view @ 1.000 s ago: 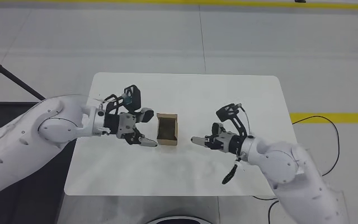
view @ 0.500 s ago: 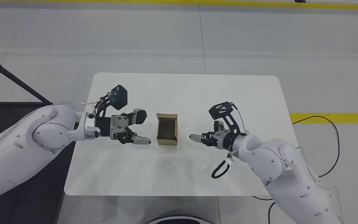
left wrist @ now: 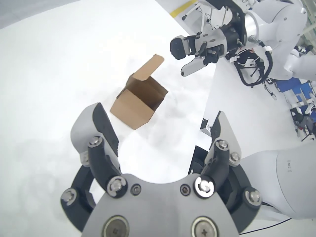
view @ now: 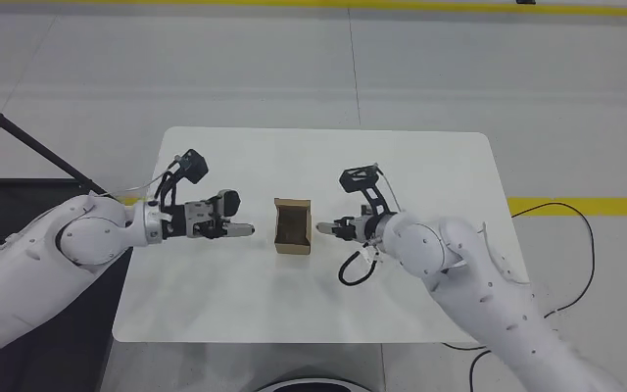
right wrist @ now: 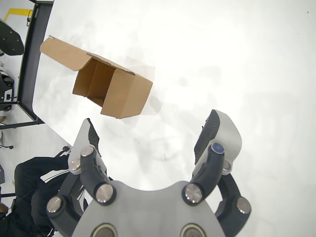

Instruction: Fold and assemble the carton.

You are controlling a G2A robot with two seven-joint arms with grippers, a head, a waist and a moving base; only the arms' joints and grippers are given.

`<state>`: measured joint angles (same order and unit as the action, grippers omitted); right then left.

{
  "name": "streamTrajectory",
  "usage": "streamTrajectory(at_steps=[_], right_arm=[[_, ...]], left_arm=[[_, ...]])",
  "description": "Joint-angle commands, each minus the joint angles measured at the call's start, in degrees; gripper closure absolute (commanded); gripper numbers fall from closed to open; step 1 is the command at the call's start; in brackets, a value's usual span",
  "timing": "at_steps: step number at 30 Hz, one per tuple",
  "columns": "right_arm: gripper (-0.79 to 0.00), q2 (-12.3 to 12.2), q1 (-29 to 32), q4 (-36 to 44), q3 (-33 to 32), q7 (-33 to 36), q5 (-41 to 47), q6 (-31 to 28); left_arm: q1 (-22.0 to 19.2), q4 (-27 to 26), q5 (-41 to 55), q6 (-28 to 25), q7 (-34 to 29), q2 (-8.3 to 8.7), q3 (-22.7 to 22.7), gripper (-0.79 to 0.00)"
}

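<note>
A small brown carton (view: 292,226) stands upright near the middle of the white table (view: 421,167), its top open and one flap (view: 292,205) raised on the far side. My left gripper (view: 238,217) is open, a short gap to the carton's left, holding nothing. My right gripper (view: 326,227) is open just off the carton's right wall, not touching it. In the left wrist view the carton (left wrist: 138,99) lies beyond the open gripper (left wrist: 160,124), with the right gripper (left wrist: 192,60) farther off. In the right wrist view the carton (right wrist: 123,92) sits ahead of the open gripper (right wrist: 150,131).
A black cable loop (view: 351,270) hangs from the right wrist just above the table. A black frame (right wrist: 27,57) stands off the table's left edge. The table's near edge (view: 294,339) is close to both arms.
My left gripper has drawn back to the left, away from the carton, and turned. My right gripper has moved left, up close to the carton's right side. The carton has stayed put.
</note>
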<state>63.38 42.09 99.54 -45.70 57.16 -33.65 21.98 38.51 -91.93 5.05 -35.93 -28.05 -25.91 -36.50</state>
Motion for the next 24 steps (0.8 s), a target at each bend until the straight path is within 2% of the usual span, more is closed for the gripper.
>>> streamTrajectory(at_steps=[1, 8, 13, 24], right_arm=[[-0.785, 0.8, -1.7, -2.0, 1.2, 0.1, 0.8, 0.7], [-0.785, 2.6, -4.8, -7.0, 3.4, 1.7, 3.7, -1.2], [-0.785, 3.5, -6.4, -9.8, 4.2, 3.1, 5.7, -4.0], [-0.785, 3.6, -5.4, -10.1, 4.3, 1.7, 5.3, -3.6]], left_arm=[[0.4, 0.0, 0.2, 3.4, -0.9, -0.15, -0.3, -0.785], [0.2, -1.4, 1.0, 13.3, -6.4, -1.59, -0.4, -0.785], [-1.4, -1.7, -0.4, 24.1, -11.4, -3.40, 0.5, -0.785], [-0.9, -1.8, -0.7, 25.8, -10.4, -3.73, 0.3, -0.785]])
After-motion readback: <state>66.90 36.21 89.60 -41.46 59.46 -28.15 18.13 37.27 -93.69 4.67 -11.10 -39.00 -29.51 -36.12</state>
